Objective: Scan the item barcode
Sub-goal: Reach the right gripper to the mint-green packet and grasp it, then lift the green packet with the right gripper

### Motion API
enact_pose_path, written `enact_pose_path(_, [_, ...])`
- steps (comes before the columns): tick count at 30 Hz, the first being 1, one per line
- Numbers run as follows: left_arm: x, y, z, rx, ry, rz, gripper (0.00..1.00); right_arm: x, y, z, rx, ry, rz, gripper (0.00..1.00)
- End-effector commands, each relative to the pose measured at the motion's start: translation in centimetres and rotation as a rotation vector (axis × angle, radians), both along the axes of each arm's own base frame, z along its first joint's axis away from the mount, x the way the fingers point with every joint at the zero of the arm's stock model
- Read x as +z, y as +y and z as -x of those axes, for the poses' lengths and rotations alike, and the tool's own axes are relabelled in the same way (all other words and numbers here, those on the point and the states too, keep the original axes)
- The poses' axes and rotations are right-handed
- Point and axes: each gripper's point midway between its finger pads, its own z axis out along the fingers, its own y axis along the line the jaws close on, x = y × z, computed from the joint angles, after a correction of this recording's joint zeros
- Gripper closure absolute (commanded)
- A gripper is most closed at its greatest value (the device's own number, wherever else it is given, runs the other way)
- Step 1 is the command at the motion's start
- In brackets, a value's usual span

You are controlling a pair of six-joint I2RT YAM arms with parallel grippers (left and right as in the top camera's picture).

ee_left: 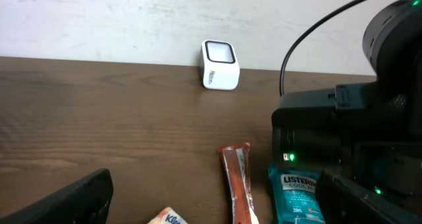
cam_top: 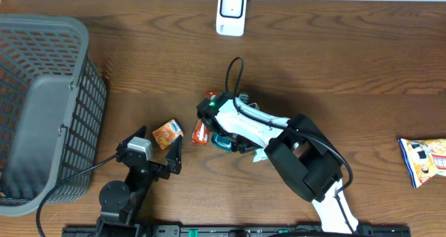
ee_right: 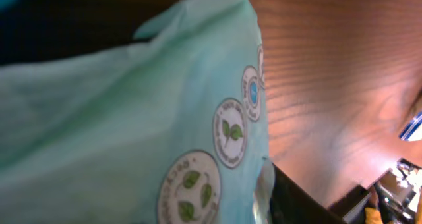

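step: pick-up, ahead of the scan | item: pale mint-green pack (ee_left: pixel 293 197) on the table (cam_top: pixel 334 63) near a red snack stick (ee_left: pixel 236 184), well short of the white scanner (cam_top: pixel 231 12) | right gripper (cam_top: pixel 217 131) over it, grip cannot be told | left gripper (cam_top: pixel 159 150) spread wide, empty | next: likely a firm hold, lift, barcode turned to the scanner window

Legible print on two packs only.
Reads "LISTERINE" over "COOL" on the teal pack (ee_left: pixel 295 196); starts "Kle" on the small pack (ee_left: pixel 173 218), cut off by the frame edge. Too small to make out on the side of the white scanner (ee_left: pixel 219 66); blurred around the round leaf seals (ee_right: pixel 227 132).
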Motion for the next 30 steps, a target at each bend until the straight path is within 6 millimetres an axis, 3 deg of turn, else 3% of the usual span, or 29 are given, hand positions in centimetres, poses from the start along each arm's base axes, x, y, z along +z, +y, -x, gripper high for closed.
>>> enact_pose_path(1, [-1.6, 0.0, 0.1, -0.006, 0.046, -0.011, 0.02, -2.2, -0.2, 0.6, 0.011, 0.048, 0.016, 0.66])
enact_pose_path(5, [-1.6, 0.0, 0.1, -0.006, 0.046, -0.011, 0.02, -2.4, 0.1, 0.9, 0.035, 0.086, -0.005, 0.85])
enact_pose_path(9, [-1.6, 0.0, 0.1, -0.006, 0.046, -0.011, 0.02, -2.5, 0.9, 1.2, 0.086, 0.156, -0.056, 0.92])
enact_pose_path(11, [-1.6, 0.0, 0.1, -0.006, 0.046, -0.011, 0.02, -2.4, 2.1, 1.5, 0.105, 0.221, -0.136, 0.99])
enact_pose_path(14, [-1.6, 0.0, 0.1, -0.006, 0.046, -0.011, 0.02, -1.7, 3.9, 1.6, 0.14, 0.293, -0.266, 0.99])
enact_pose_path(19, [-1.6, 0.0, 0.1, -0.006, 0.046, -0.011, 0.02, 2.1, 7.3, 2.3, 0.316, 0.461, -0.651, 0.99])
enact_pose_path(22, [-1.6, 0.0, 0.1, -0.006, 0.046, -0.011, 0.02, 6.7, 10.2, 4.1, 0.569, 0.601, -1.088, 0.99])
enact_pose_path(25, [-1.6, 0.0, 0.1, -0.006, 0.046, -0.011, 0.02, 9.9, 10.9, 5.2, 0.73, 0.643, -1.359, 0.99])
enact_pose_path(30, [-1.6, 0.0, 0.1, -0.006, 0.046, -0.011, 0.02, 12.3, 11.1, 5.5, 0.864, 0.61, -1.568, 0.99])
